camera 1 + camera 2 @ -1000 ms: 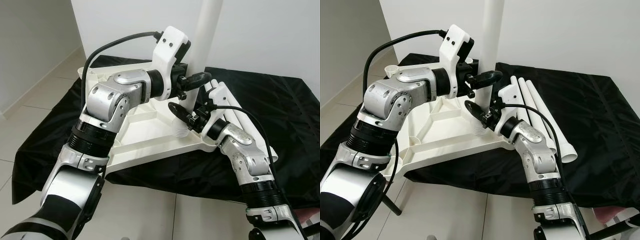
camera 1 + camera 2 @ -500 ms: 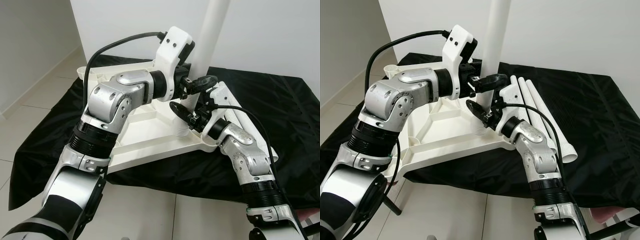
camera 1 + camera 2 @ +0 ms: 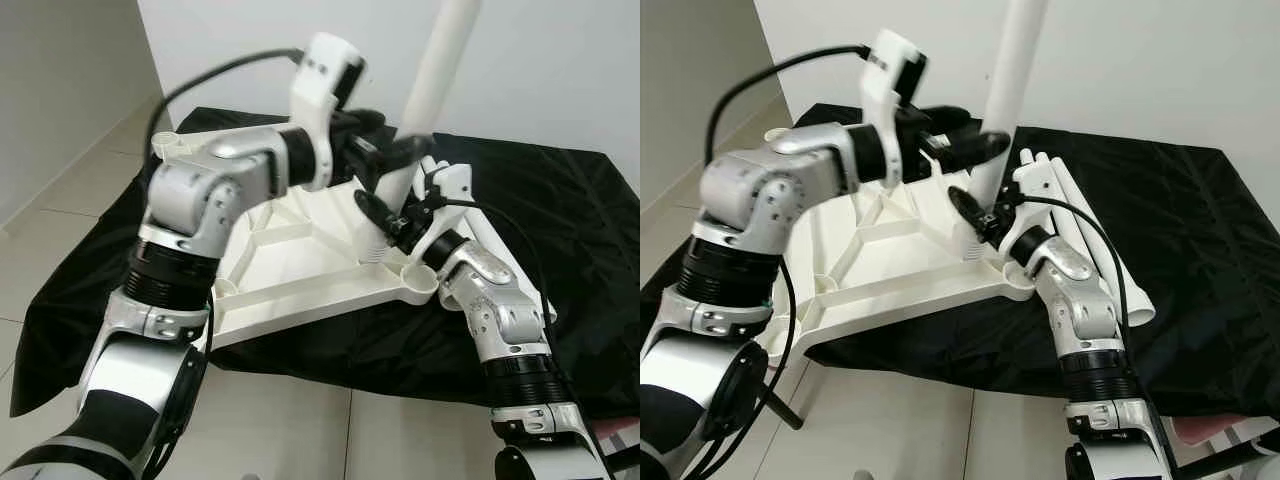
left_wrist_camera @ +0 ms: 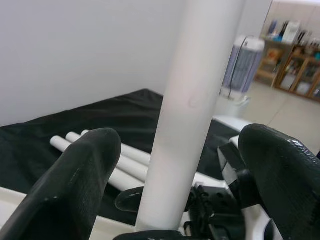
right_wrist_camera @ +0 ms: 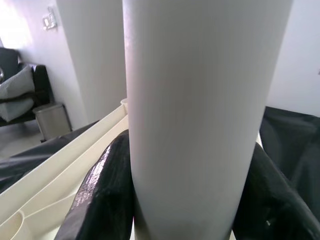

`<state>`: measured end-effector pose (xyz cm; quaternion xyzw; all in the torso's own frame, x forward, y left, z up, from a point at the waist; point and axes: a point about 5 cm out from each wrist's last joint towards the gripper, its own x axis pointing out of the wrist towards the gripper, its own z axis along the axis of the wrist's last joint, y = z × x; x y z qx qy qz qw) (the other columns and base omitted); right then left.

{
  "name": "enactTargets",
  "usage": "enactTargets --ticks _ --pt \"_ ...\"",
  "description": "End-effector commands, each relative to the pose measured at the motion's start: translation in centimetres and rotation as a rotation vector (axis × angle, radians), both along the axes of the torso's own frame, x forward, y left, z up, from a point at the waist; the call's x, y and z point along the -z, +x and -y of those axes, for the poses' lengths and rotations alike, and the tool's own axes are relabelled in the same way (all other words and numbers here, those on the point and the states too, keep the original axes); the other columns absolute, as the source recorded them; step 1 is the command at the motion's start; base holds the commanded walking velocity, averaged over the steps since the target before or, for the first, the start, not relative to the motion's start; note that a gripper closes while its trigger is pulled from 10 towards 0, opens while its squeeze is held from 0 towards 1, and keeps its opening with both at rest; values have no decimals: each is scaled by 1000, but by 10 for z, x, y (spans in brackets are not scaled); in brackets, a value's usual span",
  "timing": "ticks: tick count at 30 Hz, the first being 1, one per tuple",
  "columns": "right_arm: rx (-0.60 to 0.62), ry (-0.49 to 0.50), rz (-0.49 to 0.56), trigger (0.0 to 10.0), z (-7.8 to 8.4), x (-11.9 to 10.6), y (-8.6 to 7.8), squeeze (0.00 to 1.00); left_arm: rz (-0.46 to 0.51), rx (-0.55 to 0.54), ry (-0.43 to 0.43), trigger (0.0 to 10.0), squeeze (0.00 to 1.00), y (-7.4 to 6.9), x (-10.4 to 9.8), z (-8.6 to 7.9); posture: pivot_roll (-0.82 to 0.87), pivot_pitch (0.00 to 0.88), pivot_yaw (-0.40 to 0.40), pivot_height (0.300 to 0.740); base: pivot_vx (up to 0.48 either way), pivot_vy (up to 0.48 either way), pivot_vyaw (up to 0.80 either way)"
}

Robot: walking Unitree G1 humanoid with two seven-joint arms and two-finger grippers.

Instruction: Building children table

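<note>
Hands first: the right hand (image 3: 973, 213) is closed tight around the bottom of the white leg (image 3: 1006, 95), and the left hand (image 3: 385, 160) sits higher up with its fingers (image 4: 82, 172) spread wide on each side, not squeezing. The big white tabletop (image 3: 300, 245) lies upside down on a black cloth (image 3: 1180, 230), so its corner holes face up. The leg leans, probably not seated yet. Spare legs (image 3: 1085, 225) wait nearby.

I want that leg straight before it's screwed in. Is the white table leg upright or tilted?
Tilted. The white table leg leans from its base at the tabletop up toward the robot's right, held low by the right gripper.
</note>
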<state>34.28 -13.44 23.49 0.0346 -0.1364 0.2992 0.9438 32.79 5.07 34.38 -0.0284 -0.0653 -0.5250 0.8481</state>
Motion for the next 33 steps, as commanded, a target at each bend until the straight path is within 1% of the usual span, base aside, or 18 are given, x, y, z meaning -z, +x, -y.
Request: enactTargets --ticks 1,2,3,4,5,6,7,9,10,12,13,14,17,21,26,27,31,33 --pt "29 25 19 10000 4 -4 2 0 -13 -6 -12 10000 0 1 -3 -3 -59 51 23 740 0 0 0" --pt "47 36 19 10000 7 -5 3 0 -18 -28 -21 10000 0 3 -3 -6 -58 51 22 740 0 0 0" --pt "71 51 19 10000 10 -6 4 0 -34 -77 -39 10000 0 7 -1 -12 -56 53 20 740 0 0 0" --pt "71 51 19 10000 10 -6 4 0 -34 -77 -39 10000 0 7 -1 -12 -56 53 20 740 0 0 0" --pt "103 70 22 10000 16 -7 6 0 -49 -190 -50 10000 0 15 7 -21 -56 56 17 740 0 0 0" --pt "115 78 24 10000 18 -8 6 0 -52 -244 -47 10000 0 18 11 -24 -56 56 16 740 0 0 0" --pt "115 78 24 10000 18 -8 6 0 -52 -244 -47 10000 0 18 11 -24 -56 56 16 740 0 0 0" --pt "133 85 32 10000 21 -9 6 0 -45 -333 -33 10000 0 22 20 -30 -59 56 17 740 0 0 0" --pt "133 85 32 10000 21 -9 6 0 -45 -333 -33 10000 0 22 20 -30 -59 56 17 740 0 0 0" --pt "146 93 41 10000 23 -10 5 0 0 -438 10 10000 0 25 31 -36 -66 56 19 740 0 0 0" --pt "146 93 41 10000 23 -10 5 0 0 -438 10 10000 0 25 31 -36 -66 56 19 740 0 0 0" --pt "151 97 44 10000 24 -11 5 0 10 -477 24 10000 0 25 36 -39 -67 57 18 740 0 0 0" --pt "156 102 47 10000 25 -11 4 0 19 -510 22 10000 0 24 41 -41 -66 62 17 740 0 0 0" --pt "167 111 49 10000 26 -11 3 0 86 -586 15 10000 0 20 45 -45 -62 66 17 740 0 0 0" --pt "173 130 61 10000 23 -14 2 0 65 -638 -26 10000 0 20 52 -50 -66 61 25 740 0 0 0" --pt "173 130 61 10000 23 -14 2 0 65 -638 -26 10000 0 20 52 -50 -66 61 25 740 0 0 0" --pt "185 141 71 10000 23 -15 1 0 80 -674 8 10000 0 19 62 -51 -64 63 29 740 0 0 0" --pt "185 141 71 10000 23 -15 1 0 80 -674 8 10000 0 19 62 -51 -64 63 29 740 0 0 0"
